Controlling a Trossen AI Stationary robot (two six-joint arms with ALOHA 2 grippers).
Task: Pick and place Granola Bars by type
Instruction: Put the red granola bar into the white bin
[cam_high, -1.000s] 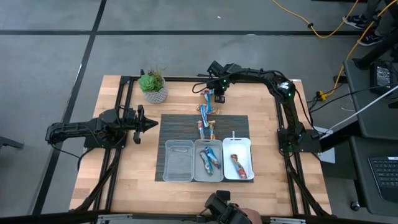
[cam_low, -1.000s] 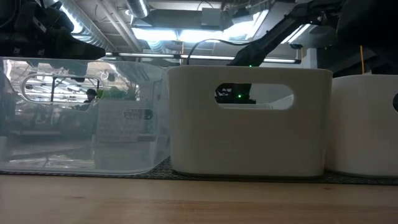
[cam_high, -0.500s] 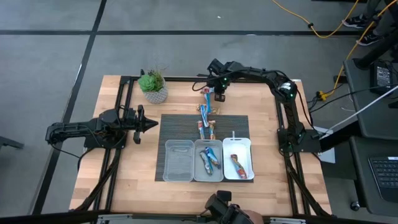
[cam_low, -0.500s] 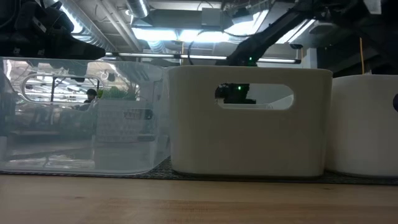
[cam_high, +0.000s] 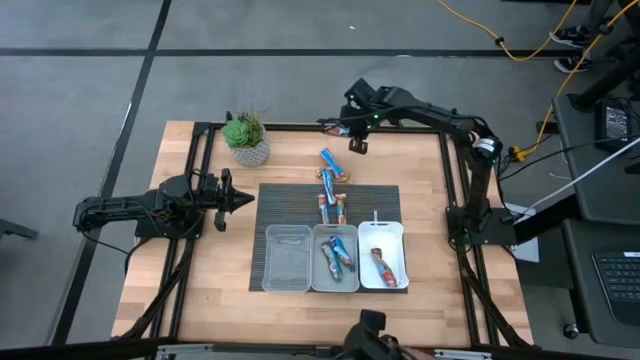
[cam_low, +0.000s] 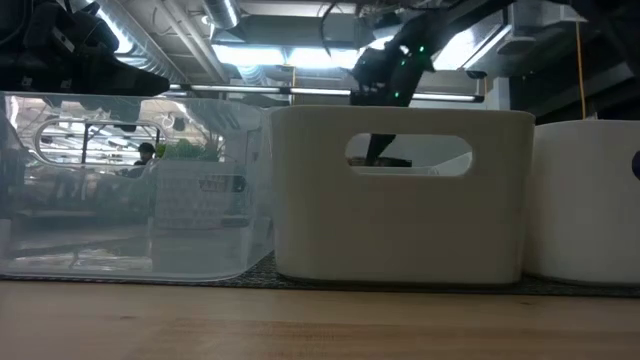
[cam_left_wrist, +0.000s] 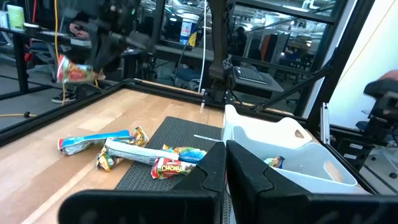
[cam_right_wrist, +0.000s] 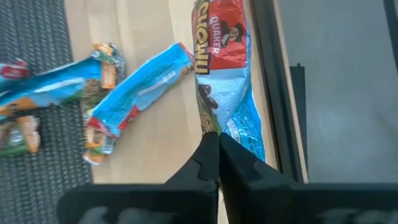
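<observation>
My right gripper (cam_high: 353, 130) hangs above the table's far edge, shut on a red and blue wrapped granola bar (cam_right_wrist: 221, 68); the left wrist view shows that bar (cam_left_wrist: 74, 71) in the air. Several more bars (cam_high: 331, 185) lie flat on the wood and on the far edge of the dark mat, one of them blue (cam_right_wrist: 140, 87). The middle tray (cam_high: 335, 272) holds blue bars and the right tray (cam_high: 398, 235) a red-orange one. My left gripper (cam_high: 243, 200) waits shut at the table's left side, level and pointing right. My right gripper pinches the bar's blue end (cam_right_wrist: 227, 124) between its two fingers, coming from above and pointing down. The bar is lifted clear of the table and reaches away below the fingertips, its red end (cam_right_wrist: 217, 25) farthest from them.
A clear tray (cam_high: 288, 270) stands at the left of the row of three on the dark mat (cam_high: 290, 205). A potted plant (cam_high: 246, 138) sits at the far left corner. Bare wood lies to the left and right of the mat.
My right gripper has risen from the bars near the far edge, staying shut. The red and blue bar has come up with it and is lifted clear; the other bars lie as before.
</observation>
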